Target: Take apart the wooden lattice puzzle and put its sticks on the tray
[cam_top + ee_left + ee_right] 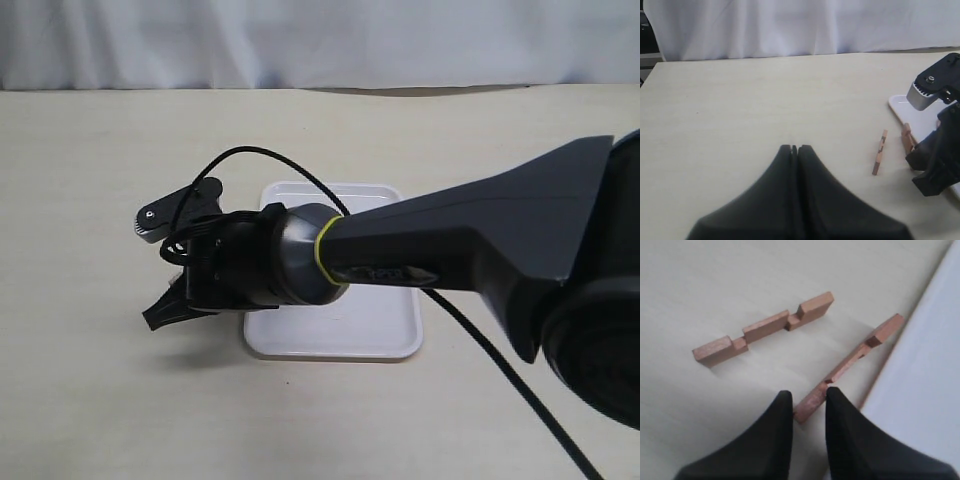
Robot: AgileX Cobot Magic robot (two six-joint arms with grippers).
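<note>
Two loose reddish-brown notched sticks lie on the table beside the white tray. One stick lies apart from the tray. The other stick lies along the tray's rim, and my right gripper is shut on its near end, low over the table. The left wrist view shows both the far stick and the rim-side stick, next to the tray. My left gripper is shut on nothing, over bare table. No assembled lattice shows. In the exterior view my right gripper hides the sticks.
The right arm reaches across the tray from the right and covers much of it. The right wrist camera housing stands left of the tray. A white curtain backs the table's far edge.
</note>
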